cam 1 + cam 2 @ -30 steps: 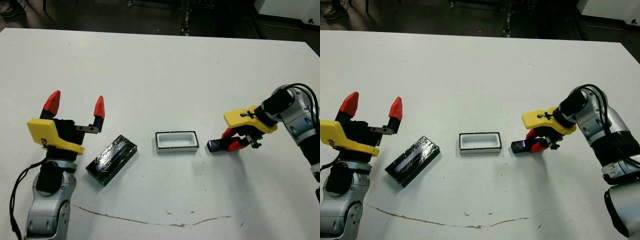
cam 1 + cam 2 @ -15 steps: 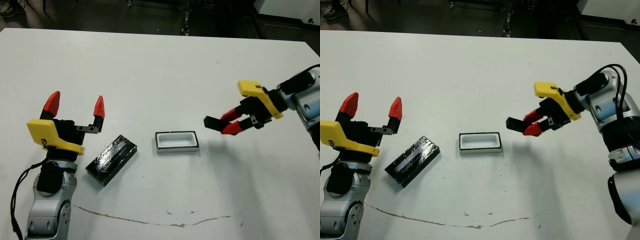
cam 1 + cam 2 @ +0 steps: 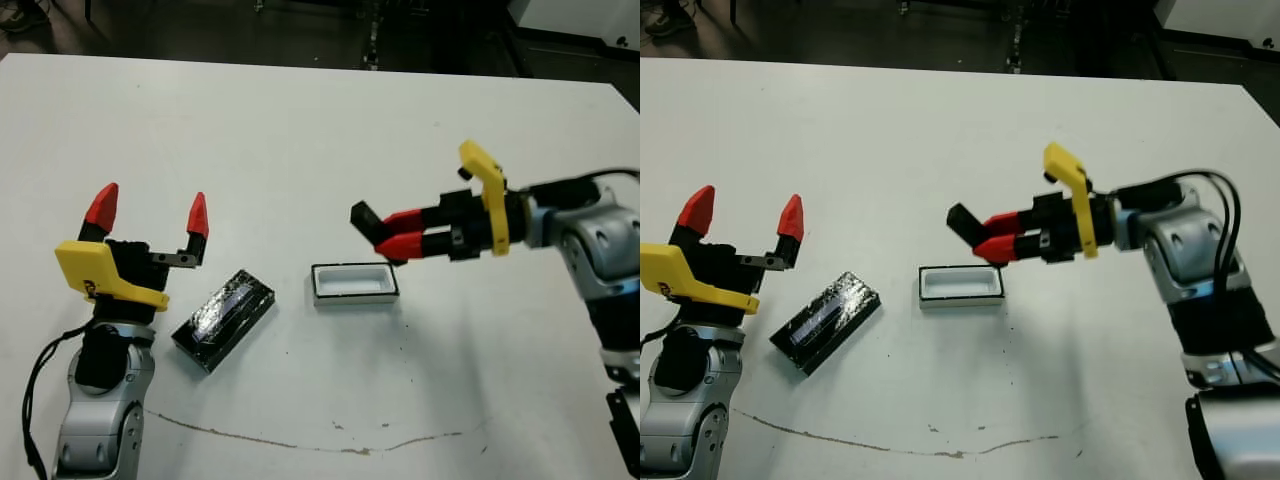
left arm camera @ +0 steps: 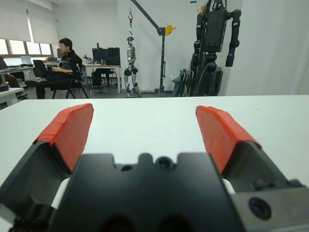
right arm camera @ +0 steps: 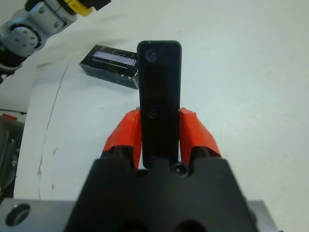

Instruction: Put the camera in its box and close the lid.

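My right gripper (image 3: 383,232) is shut on the camera (image 3: 366,219), a thin matte-black slab that sticks out past the red fingertips. It hangs in the air over the far right end of the box (image 3: 352,283), a shallow dark-rimmed tray with a white, bare inside. In the right wrist view the camera (image 5: 159,92) stands upright between the fingers. The lid (image 3: 223,318), black with a shiny crinkly top, lies slanted on the table left of the box. My left gripper (image 3: 150,208) is open with nothing in it, raised just left of the lid.
A thin brown curved mark (image 3: 300,438) runs along the white table (image 3: 300,130) near its front edge. Beyond the table, the left wrist view shows a seated person (image 4: 62,63) and a robot on a stand (image 4: 215,43).
My right gripper lifted the camera off the table to the right of the box and carried it left, to above the box's right end. The left arm has stayed put.
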Controlling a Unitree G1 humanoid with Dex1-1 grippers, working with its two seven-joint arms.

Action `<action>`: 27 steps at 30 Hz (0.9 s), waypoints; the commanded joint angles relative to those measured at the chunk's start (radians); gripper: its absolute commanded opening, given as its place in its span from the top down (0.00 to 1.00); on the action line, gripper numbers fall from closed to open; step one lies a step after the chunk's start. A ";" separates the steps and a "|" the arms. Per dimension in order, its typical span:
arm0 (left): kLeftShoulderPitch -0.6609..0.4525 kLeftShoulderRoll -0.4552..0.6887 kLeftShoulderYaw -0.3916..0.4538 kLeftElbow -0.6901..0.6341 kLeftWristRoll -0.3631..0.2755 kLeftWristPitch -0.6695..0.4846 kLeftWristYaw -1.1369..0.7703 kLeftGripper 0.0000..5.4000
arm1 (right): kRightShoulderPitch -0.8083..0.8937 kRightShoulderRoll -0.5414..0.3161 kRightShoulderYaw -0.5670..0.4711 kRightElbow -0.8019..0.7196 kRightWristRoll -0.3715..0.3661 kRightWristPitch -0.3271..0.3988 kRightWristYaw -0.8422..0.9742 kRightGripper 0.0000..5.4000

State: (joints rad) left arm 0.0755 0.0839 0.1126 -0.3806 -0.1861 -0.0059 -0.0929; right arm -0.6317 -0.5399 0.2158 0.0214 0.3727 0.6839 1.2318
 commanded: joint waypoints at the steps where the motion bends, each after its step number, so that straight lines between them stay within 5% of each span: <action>1: 0.011 0.001 -0.001 0.004 0.003 0.002 -0.003 0.00 | 0.027 0.030 0.003 -0.010 0.006 0.026 -0.057 0.69; 27: 0.017 -0.009 0.001 0.000 0.003 0.006 -0.005 0.00 | -0.098 0.037 0.103 0.228 -0.089 -0.132 0.074 0.69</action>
State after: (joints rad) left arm 0.0789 0.0781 0.1116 -0.3808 -0.1766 -0.0061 -0.0981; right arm -0.7120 -0.4965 0.3148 0.2399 0.2956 0.5632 1.2917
